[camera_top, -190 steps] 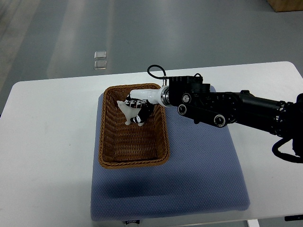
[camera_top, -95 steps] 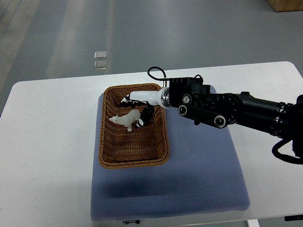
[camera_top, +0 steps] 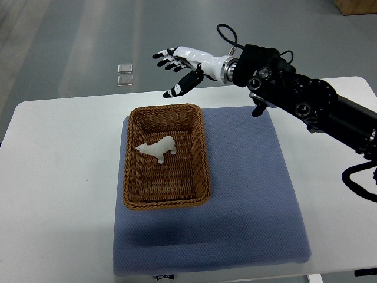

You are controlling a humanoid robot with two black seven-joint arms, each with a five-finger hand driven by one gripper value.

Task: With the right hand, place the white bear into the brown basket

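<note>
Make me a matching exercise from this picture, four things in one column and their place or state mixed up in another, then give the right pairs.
Things:
1. white bear
2. brown basket
3. right hand
4. blue mat

Place or state:
A. lies flat on the white table
B. open, raised beyond the table's far edge
C. inside the basket
D. sits on the mat's left part

Pairs: 1-C, 2-D, 3-B, 4-A

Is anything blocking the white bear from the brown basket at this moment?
No. The white bear already lies inside the brown basket, nothing on it. The right hand is open, beyond the table's far edge, holding nothing.
</note>
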